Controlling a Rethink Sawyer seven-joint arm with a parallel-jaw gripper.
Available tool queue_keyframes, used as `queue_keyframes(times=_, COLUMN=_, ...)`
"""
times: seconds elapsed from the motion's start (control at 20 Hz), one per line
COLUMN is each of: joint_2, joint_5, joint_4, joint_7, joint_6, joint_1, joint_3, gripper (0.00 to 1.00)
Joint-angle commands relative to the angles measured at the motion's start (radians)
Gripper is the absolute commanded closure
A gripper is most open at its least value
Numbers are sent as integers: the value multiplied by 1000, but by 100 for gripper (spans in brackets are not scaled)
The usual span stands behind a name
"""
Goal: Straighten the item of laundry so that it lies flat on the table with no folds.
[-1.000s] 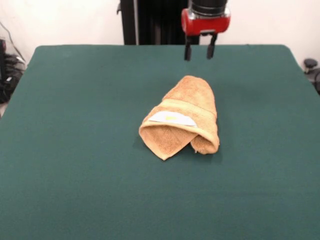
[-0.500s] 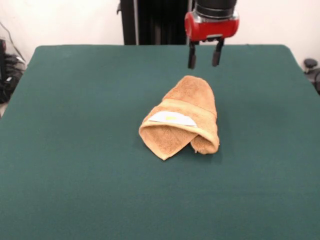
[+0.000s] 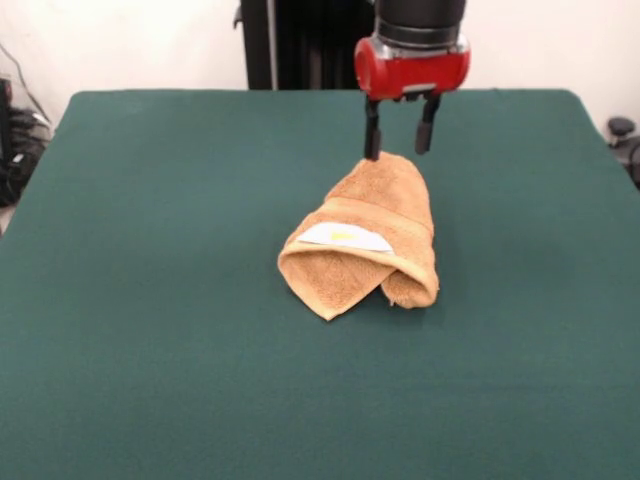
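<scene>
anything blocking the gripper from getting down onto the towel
Nothing visible does. The open gripper hangs right at the far end of the folded towel, with only air between them, and the table around the towel shows no other object.

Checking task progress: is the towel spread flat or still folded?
Folded. The towel is bunched into a cone on the table, edges overlapping at its near end; the open gripper hovers at its far tip.

A white wall (image 3: 130, 40) is at the back. Black wires (image 3: 15, 140) lie in a bunch at the left side. A small black knob (image 3: 621, 127) sits at the right side.
</scene>
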Motion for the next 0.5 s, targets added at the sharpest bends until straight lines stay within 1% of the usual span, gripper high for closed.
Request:
queue_keyframes(times=0.05, joint_2=157, joint_5=-135, joint_4=-129, joint_7=-200, joint_6=91, joint_1=-21, joint_3=157, gripper=0)
queue_keyframes(times=0.3, joint_2=192, joint_5=-215, joint_4=-151, joint_7=-276, joint_6=126, joint_1=-52, joint_3=213, gripper=0)
queue_keyframes(times=0.5, joint_2=204, joint_5=-242, joint_4=-167, joint_7=-233, joint_6=131, joint_1=-58, joint_3=234, gripper=0)
